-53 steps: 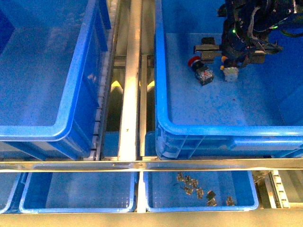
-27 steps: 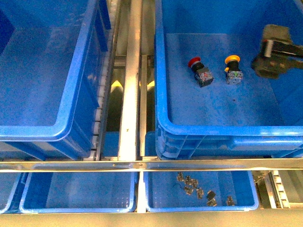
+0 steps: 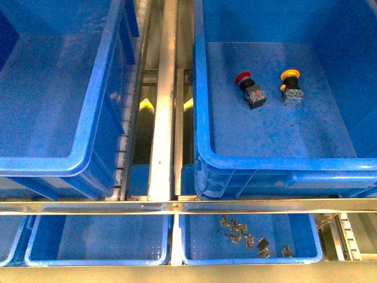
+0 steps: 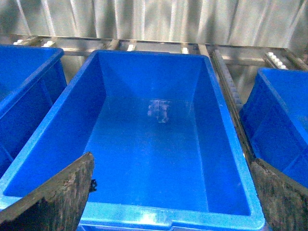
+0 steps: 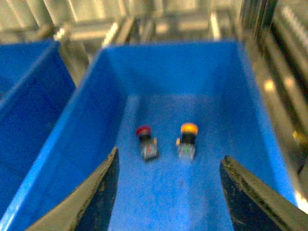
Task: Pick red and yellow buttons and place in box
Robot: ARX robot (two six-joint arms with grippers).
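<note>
- In the front view, a large deep blue bin (image 3: 59, 94) fills the left side; its left and far edges are cut off by the frame, and nothing shows on its floor.
- The left wrist view looks down into a bin like it (image 4: 154, 139), seen whole there, with a pale glare patch on its floor.
- The left gripper (image 4: 171, 192) shows only in that wrist view, as two dark finger tips (image 4: 53, 197) at the lower corners, spread wide apart with nothing between them.
- A metal rail (image 3: 162, 100) runs near to far between the two big bins.
- To the right is the box (image 3: 203, 118), its right wall cut off in the front view.
- The red button (image 3: 248, 88) lies on its side on the far part of the box floor.
- The yellow button (image 3: 291, 85) lies just right of it, near but apart.
- The right wrist view is blurred; both buttons appear only as small colored caps on grey bodies.
- The right gripper (image 5: 168, 192) shows only there, its jaws wide apart and holding nothing, above the box.
- Along the near edge, shallow blue trays sit below a metal bar; the right tray (image 3: 194, 244) holds small metal parts (image 3: 250, 236), too small to identify.
</note>
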